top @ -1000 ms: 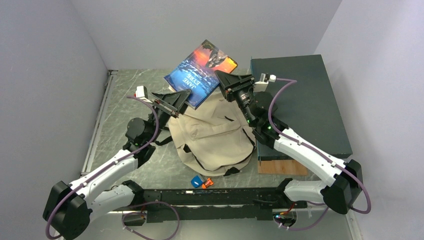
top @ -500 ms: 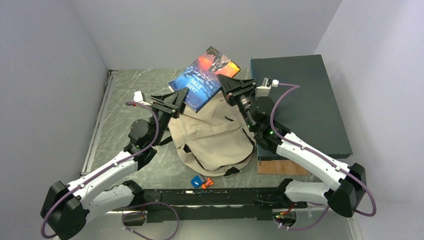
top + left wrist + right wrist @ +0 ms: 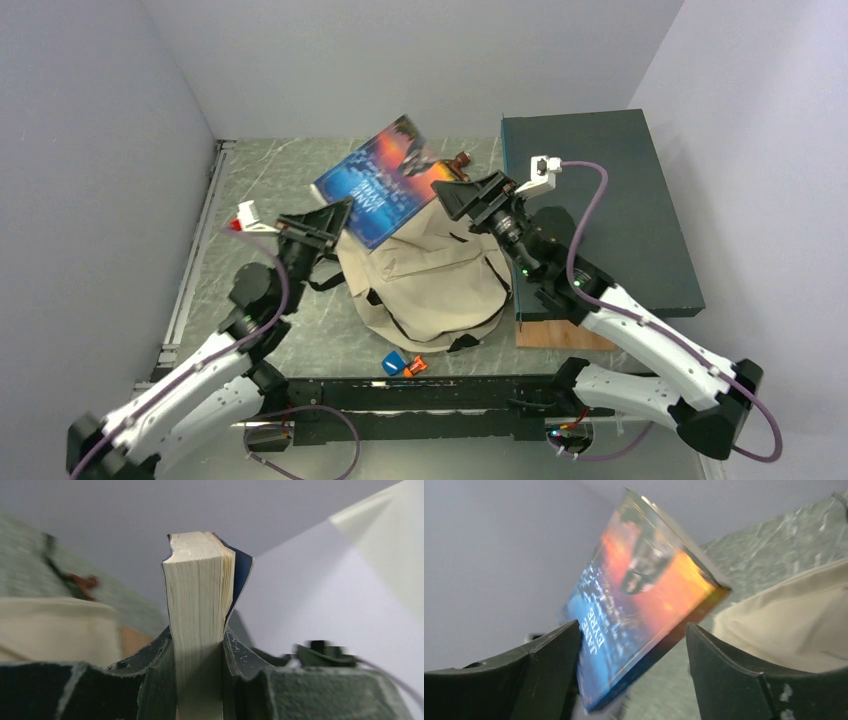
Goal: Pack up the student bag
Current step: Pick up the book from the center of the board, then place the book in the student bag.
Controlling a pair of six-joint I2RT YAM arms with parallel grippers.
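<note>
Beige student bag [image 3: 430, 280] lying at middle of desk [image 3: 260, 180], long axis running near edge to far edge, top toward far edge, left gripper [image 3: 199, 645] pinching Jane Eyre paperback [image 3: 383, 182] above its top, right gripper [image 3: 452, 190] spread alongside.

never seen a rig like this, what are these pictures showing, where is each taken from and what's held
Two robot arms are bolted at the near edge of a table. The wide picture comes from a fixed camera above and behind them; the other two from a camera on each wrist. The left gripper is shut on a paperback book, raised over a beige student bag lying on the table. The right gripper is open near the book. A dark teal box sits at the right; small blue and orange objects lie by the bases.
</note>
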